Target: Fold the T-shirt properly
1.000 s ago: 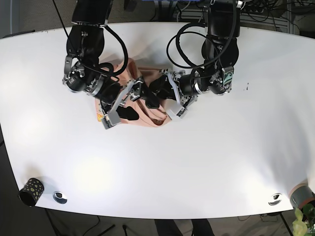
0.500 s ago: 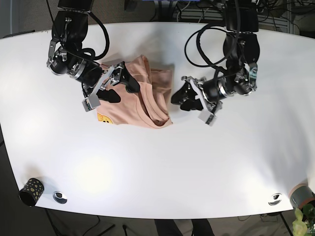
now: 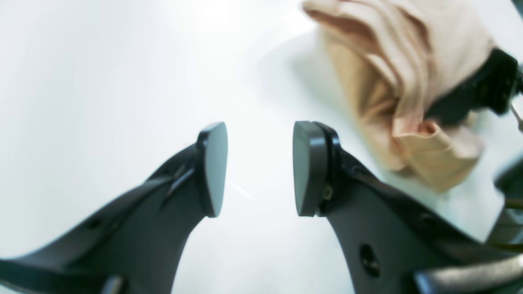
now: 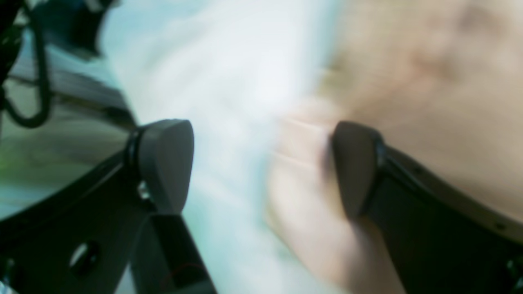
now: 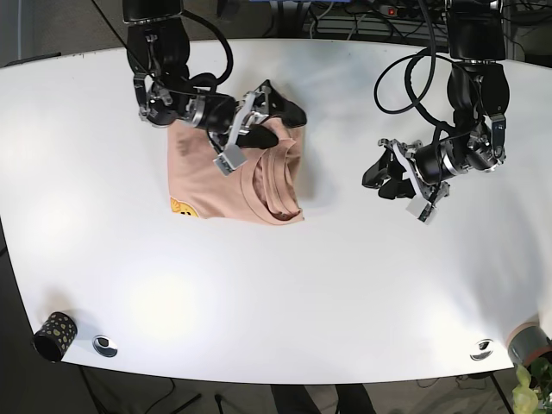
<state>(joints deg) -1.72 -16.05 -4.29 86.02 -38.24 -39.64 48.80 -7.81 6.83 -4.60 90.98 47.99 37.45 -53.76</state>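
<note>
The pink T-shirt lies folded in a compact bundle on the white table, with a small yellow print at its lower left. My right gripper hovers over the shirt's upper right corner. In the blurred right wrist view it is open, with the shirt under its right finger. My left gripper is well to the right of the shirt, above bare table. In the left wrist view it is open and empty, and the shirt lies ahead at the upper right.
A black cup with yellow dots stands at the front left edge, next to a metal disc. Another disc and a grey object sit at the front right. Cables hang behind the table.
Both grippers have left the middle of the shirt. My left arm has moved right onto bare table. My right arm has swung up to the shirt's upper right corner.
</note>
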